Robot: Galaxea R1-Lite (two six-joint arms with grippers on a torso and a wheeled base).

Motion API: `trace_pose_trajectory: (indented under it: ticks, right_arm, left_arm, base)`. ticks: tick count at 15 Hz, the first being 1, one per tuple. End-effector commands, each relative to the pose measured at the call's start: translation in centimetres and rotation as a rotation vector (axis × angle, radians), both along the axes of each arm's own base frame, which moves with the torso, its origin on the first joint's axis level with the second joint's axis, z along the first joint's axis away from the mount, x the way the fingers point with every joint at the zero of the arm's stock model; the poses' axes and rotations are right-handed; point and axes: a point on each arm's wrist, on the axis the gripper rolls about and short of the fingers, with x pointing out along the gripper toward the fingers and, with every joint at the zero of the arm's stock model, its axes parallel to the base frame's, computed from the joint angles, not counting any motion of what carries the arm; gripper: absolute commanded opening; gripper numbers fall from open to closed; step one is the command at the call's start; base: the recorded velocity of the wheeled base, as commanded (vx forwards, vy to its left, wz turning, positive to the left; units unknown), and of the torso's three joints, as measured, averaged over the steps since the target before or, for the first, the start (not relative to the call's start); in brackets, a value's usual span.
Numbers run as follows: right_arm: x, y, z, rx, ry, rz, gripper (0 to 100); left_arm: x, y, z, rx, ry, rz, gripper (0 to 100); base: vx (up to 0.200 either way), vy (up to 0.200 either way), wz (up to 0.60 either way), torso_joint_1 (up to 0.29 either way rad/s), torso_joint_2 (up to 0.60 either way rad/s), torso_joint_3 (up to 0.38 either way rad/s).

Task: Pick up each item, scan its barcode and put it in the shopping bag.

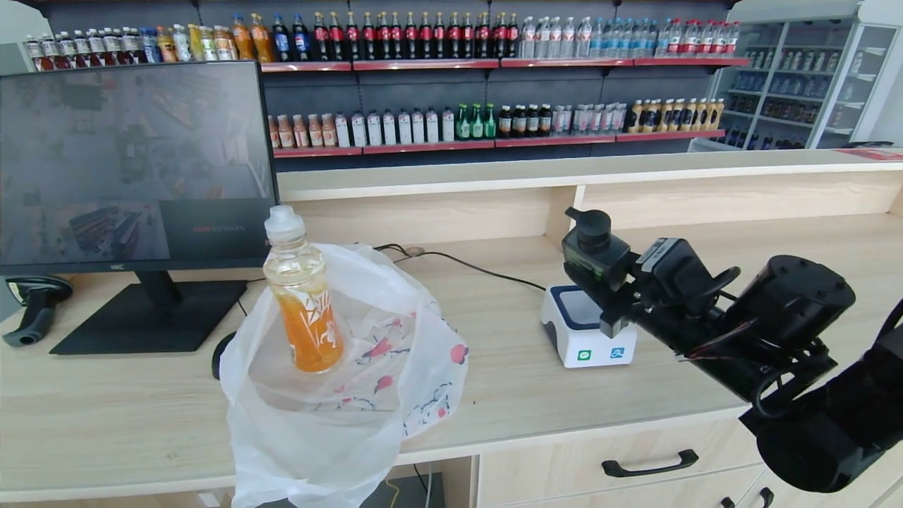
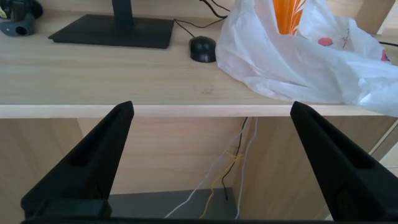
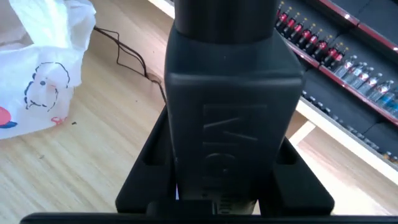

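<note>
A white plastic shopping bag (image 1: 402,367) with red prints stands open on the wooden counter (image 1: 564,395). An orange drink bottle (image 1: 303,303) with a clear cap stands upright inside it. My right gripper (image 1: 612,296) is shut on a dark, flat-sided bottle (image 1: 591,248) with a round cap, held just above the small white barcode scanner (image 1: 589,342). The right wrist view shows this dark bottle (image 3: 230,106) up close between the jaws, with the bag (image 3: 43,74) off to one side. My left gripper (image 2: 211,111) is open, low in front of the counter edge, facing the bag (image 2: 311,56).
A monitor (image 1: 134,162) on a black stand sits at the back left, with a handheld scanner (image 1: 35,307) beside it. A black mouse (image 2: 203,48) lies next to the bag. Cables (image 1: 465,264) run behind. Drawers with black handles (image 1: 649,466) sit below the counter. Drink shelves line the back.
</note>
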Motion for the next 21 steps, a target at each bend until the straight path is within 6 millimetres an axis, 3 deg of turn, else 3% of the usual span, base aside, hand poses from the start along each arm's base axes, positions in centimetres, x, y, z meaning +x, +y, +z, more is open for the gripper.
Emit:
trace_pose_trajectory:
  ticks: [1,2,4,13,21]
  right_arm:
    - [1.6,-0.9,-1.2,-0.044,0.001,-0.016,0]
    - [1.8,-1.9,-1.1,-0.082,-0.027,-0.041,0]
    - [1.9,-2.2,-1.3,-0.131,-0.052,-0.055,0]
    - [2.3,-1.8,-2.5,-0.247,-0.095,-0.062,0]
    - [2.7,-1.6,-2.7,-0.248,-0.094,-0.06,0]
  left_arm:
    - [0.0,0.0,0.0,0.0,-0.001,0.0,100]
    - [0.0,0.0,0.0,0.001,-0.001,0.0,100]
    - [0.0,0.0,0.0,0.001,-0.001,0.0,100]
    - [0.0,0.0,0.0,0.003,0.0,0.0,100]
    - [0.0,0.0,0.0,0.001,-0.003,-0.002,100]
  base:
    - [0.0,0.0,0.0,0.0,0.0,0.0]
    - [0.0,0.0,0.0,0.0,0.0,0.0]
    - [0.0,0.0,0.0,0.0,0.0,0.0]
    - [0.0,0.0,0.0,0.0,0.0,0.0]
    - [0.0,0.0,0.0,0.0,0.0,0.0]
